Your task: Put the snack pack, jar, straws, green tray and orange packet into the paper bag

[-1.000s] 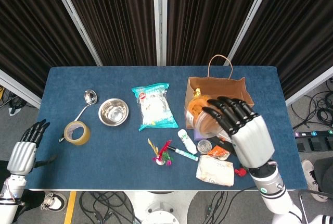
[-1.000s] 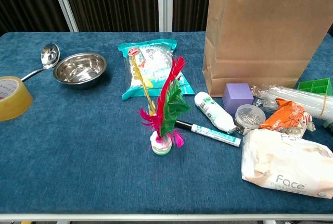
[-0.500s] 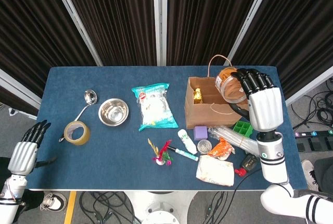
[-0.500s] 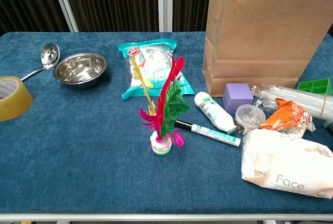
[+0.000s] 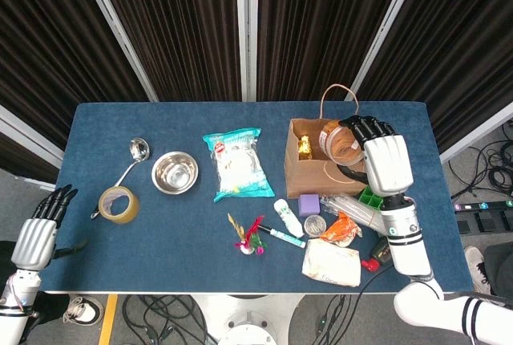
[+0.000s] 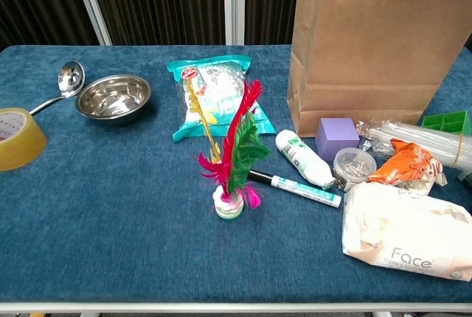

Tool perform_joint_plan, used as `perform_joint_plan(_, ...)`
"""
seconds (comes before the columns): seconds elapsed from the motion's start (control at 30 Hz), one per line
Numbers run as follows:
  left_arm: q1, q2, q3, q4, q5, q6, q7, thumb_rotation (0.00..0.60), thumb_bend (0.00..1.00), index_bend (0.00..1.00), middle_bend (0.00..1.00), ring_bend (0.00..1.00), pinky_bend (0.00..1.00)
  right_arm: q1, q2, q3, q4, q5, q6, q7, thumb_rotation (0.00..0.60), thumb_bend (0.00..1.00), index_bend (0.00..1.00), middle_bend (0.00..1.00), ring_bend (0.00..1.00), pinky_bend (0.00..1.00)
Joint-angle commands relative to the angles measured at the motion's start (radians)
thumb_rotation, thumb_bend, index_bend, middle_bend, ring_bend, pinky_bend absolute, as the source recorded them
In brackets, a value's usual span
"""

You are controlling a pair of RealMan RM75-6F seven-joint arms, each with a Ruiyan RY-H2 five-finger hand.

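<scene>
Head view: my right hand (image 5: 383, 160), fingers wrapped around the jar (image 5: 341, 142), holds it tilted directly above the open paper bag (image 5: 321, 176).

The blue cloth-covered table (image 6: 110, 243) carries a roll of tan tape (image 6: 16, 138), steel ladle (image 6: 60, 83), steel bowl (image 6: 113, 96), teal snack pack (image 6: 209, 94), feathered shuttlecock (image 6: 234, 156), white bottle (image 6: 300, 158), marker pen (image 6: 304, 187), purple cube (image 6: 336, 138), brown paper bag (image 6: 369, 51), clear straws (image 6: 413, 140), orange packet (image 6: 404, 164), white wipes pack (image 6: 405, 232), green tray (image 6: 447, 122), and what looks like a small clear tub (image 6: 350, 164).
</scene>
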Motion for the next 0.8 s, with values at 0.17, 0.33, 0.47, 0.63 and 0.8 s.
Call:
perform_joint_plan(0.17,-0.001,-0.001,0.0,0.001,-0.001,-0.003,-0.001,0.6,0.05,0.1,0.14,0.01,0.16,0.0,0.024,-0.004,-0.01,0.005,-0.012,0.042,0.6,0.0,0.21,0.22,0.1,0.19)
perform_joint_plan(0.33,0.0,-0.002,0.001,0.002,-0.001,-0.003,-0.001,0.6,0.05,0.1,0.14,0.01,0.16,-0.001,0.025,-0.003,-0.005,-0.008,0.005,0.057,0.6,0.0,0.19,0.2,0.08,0.17)
perform_joint_plan(0.47,-0.001,-0.001,0.0,0.002,-0.001,-0.002,0.0,0.6,0.05,0.1,0.14,0.01,0.16,-0.003,0.029,-0.004,-0.006,-0.011,0.012,0.063,0.6,0.0,0.18,0.19,0.07,0.16)
perform_joint_plan(0.63,-0.003,0.002,-0.001,-0.001,-0.002,-0.003,0.0,0.6,0.05,0.1,0.14,0.01,0.16,-0.007,0.025,0.015,-0.012,-0.065,0.074,0.096,0.6,0.0,0.18,0.19,0.07,0.16)
perform_joint_plan(0.8,-0.005,0.004,-0.002,-0.006,-0.001,-0.003,-0.002,0.6,0.05,0.1,0.14,0.01,0.16,-0.012,0.017,0.043,-0.013,-0.21,0.21,0.123,0.6,0.0,0.17,0.2,0.07,0.16)
